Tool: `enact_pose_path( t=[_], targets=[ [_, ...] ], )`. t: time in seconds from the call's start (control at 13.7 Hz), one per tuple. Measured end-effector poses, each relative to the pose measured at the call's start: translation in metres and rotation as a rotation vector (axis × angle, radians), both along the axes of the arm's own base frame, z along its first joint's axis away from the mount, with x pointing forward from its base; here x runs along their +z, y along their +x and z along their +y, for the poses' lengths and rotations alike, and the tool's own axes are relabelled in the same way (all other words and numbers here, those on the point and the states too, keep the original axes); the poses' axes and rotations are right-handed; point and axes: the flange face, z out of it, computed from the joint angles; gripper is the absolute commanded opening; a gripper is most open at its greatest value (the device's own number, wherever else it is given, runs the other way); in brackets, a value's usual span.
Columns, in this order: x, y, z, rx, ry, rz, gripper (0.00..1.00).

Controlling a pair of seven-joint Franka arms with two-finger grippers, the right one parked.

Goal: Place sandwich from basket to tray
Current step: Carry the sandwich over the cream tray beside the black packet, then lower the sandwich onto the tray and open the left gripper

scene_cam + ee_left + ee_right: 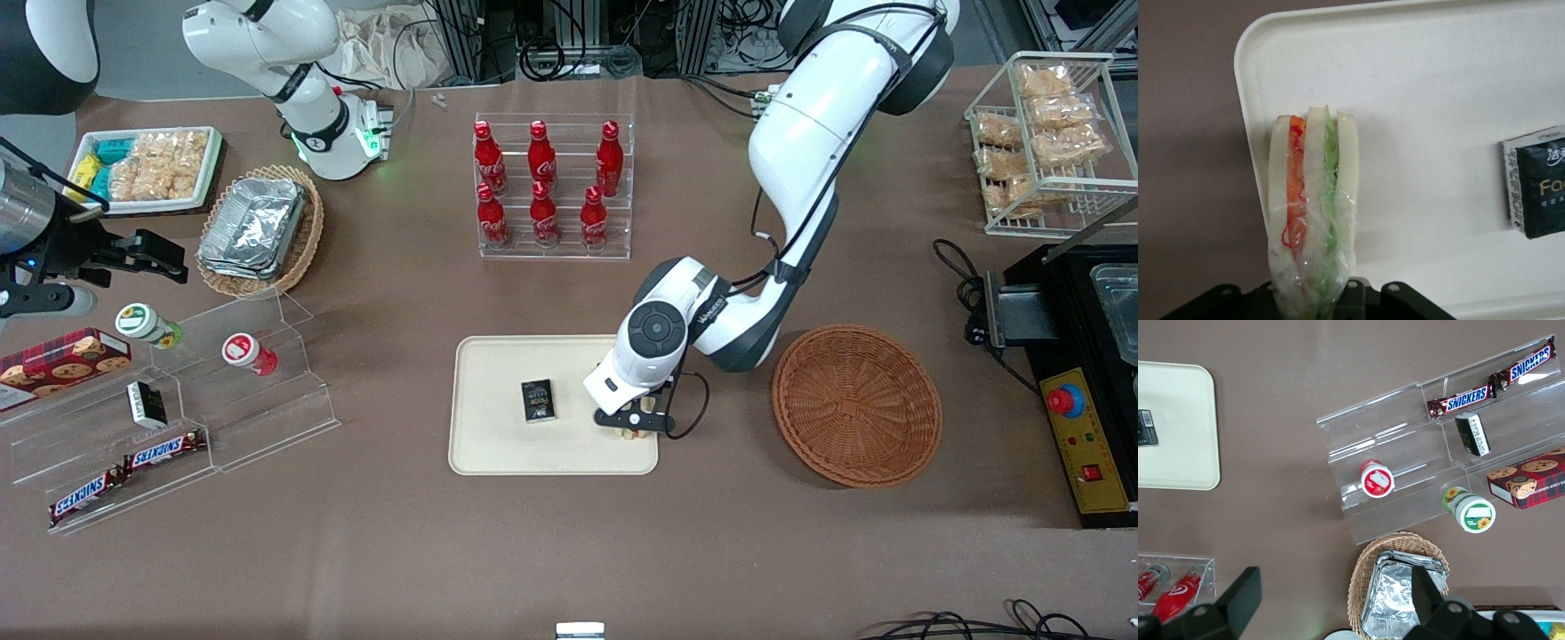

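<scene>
The clear-wrapped sandwich (pixel 1313 200), white bread with red-orange and green filling stripes, sits pinched between the jaws of my left gripper (pixel 1315 301). In the front view the gripper (pixel 633 428) hangs low over the cream tray (pixel 498 444), at the tray's end nearest the basket, and only a sliver of the sandwich (pixel 633 435) shows under it. The sandwich lies over the tray (pixel 1438 100) just inside its rim; I cannot tell whether it touches the surface. The reddish-brown wicker basket (pixel 855 404) stands empty beside the tray, toward the working arm's end.
A black packet (pixel 538 400) lies on the tray near its middle. A clear rack of red bottles (pixel 551 187) stands farther from the front camera than the tray. Clear stepped shelves with snacks (pixel 178 418) and a tan basket of foil trays (pixel 258 229) lie toward the parked arm's end.
</scene>
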Motion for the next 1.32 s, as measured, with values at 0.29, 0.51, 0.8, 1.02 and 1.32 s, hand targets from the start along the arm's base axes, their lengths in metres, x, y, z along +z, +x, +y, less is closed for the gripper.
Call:
enact_pose_path(
  t=[0.29, 0.51, 0.8, 1.02, 1.32],
  targets=[
    [-0.006, 0.000, 0.001, -0.009, 0.014, -0.002, 0.25],
    [-0.011, 0.000, 0.002, -0.018, 0.025, -0.007, 1.00],
    [-0.013, 0.001, 0.003, -0.017, 0.030, -0.008, 1.00],
    [-0.005, 0.005, 0.002, -0.015, 0.022, -0.026, 1.00],
    [0.061, 0.017, 0.004, -0.008, 0.022, -0.073, 1.00]
  ],
)
